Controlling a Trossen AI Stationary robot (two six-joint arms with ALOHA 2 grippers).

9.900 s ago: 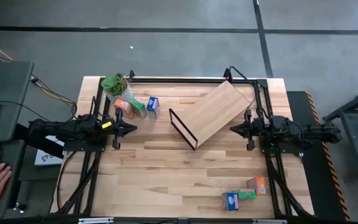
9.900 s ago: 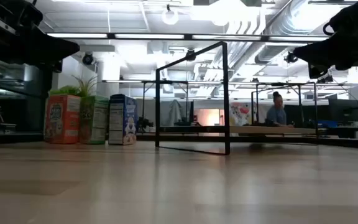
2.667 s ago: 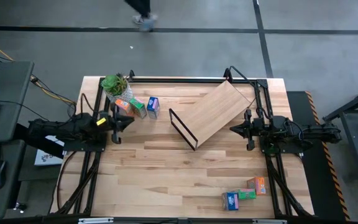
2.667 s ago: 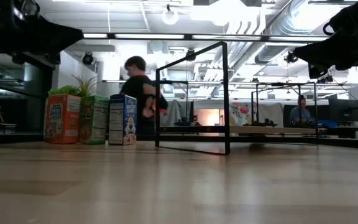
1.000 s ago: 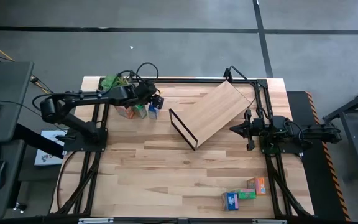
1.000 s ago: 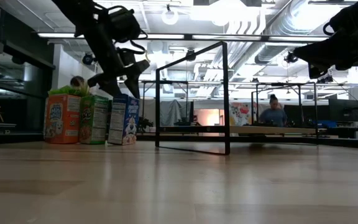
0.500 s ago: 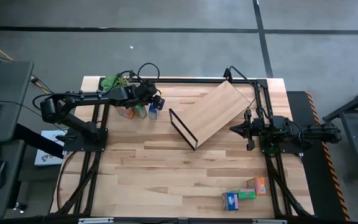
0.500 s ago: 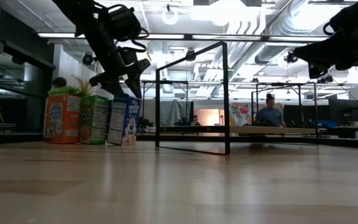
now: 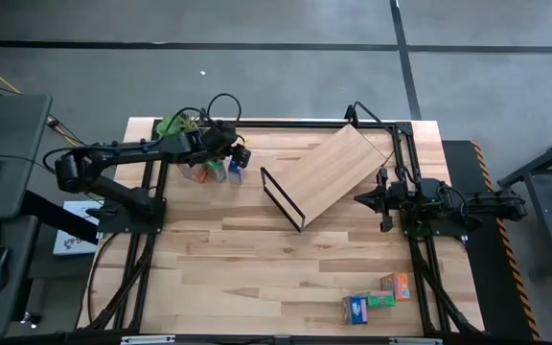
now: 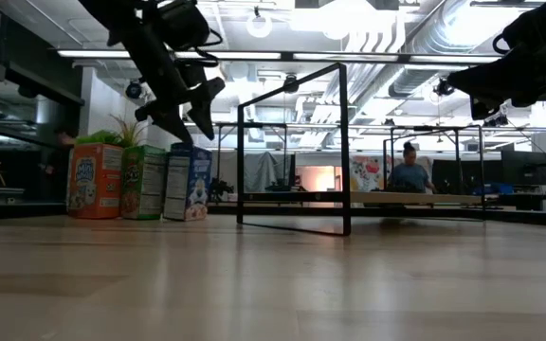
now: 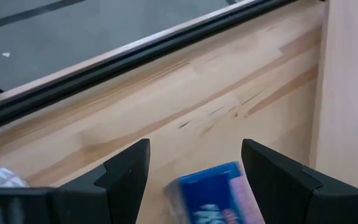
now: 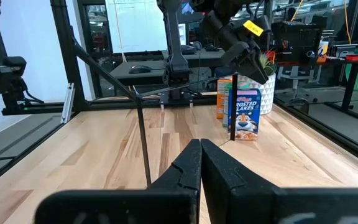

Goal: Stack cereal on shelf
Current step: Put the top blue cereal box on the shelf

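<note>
Alignment between the left pincer (image 9: pixel 241 156) and the blue cereal box (image 9: pixel 236 169) is what the coming move is judged to turn on. In the high view the pincer hangs just above that box, near the far-left corner of the worktop (image 9: pixel 257 259), at roughly eleven o'clock from its middle. In the left wrist view the two dark fingers (image 11: pixel 126 171) are spread wide, and the blue top of the box is seen between and below them, nearer one finger than the other, so a small sideways correction is probably needed before descent. In the low view the blue box (image 10: pixel 188 182) stands upright, long axis vertical, with the green box (image 10: pixel 144 182) just beside it and the orange box (image 10: pixel 95 180) beyond that; the pincer's lower fingertip reaches down to the blue box's top.

The shelf (image 9: pixel 329 172) lies at about three o'clock from the blue box, set askew on the worktop, its black frame end turned towards the boxes. A second cluster of cereal boxes (image 9: pixel 377 299) lies at about five o'clock, well apart from both arms.

The right pincer (image 9: pixel 360 199) waits at about three o'clock, just beside the shelf's edge, its fingers pressed together and empty. The left arm is clearly the nearer one to the blue box.
</note>
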